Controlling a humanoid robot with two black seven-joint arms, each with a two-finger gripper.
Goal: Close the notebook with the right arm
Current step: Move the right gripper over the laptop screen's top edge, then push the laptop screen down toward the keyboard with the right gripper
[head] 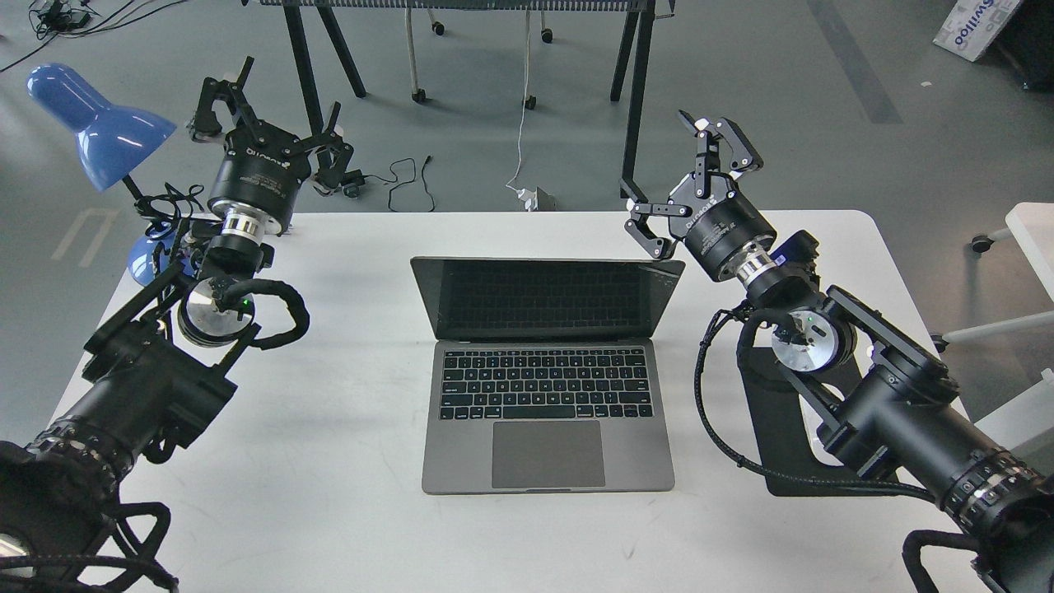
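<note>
The notebook (547, 395), a slim grey laptop with a black keyboard, lies open in the middle of the white table (329, 511). Its black screen (547, 298) leans forward and reflects the keys. My right gripper (682, 178) is open just behind the lid's top right corner. Its lower finger (647, 229) is right at that corner; I cannot tell if it touches. The right arm reaches in from the lower right. My left gripper (272, 114) is open and empty, held up at the table's far left.
A black mouse pad (790, 469) lies right of the notebook, mostly under my right arm. A blue desk lamp (90, 115) stands at the far left corner. Black table legs (634, 99) and cables are on the floor behind the table.
</note>
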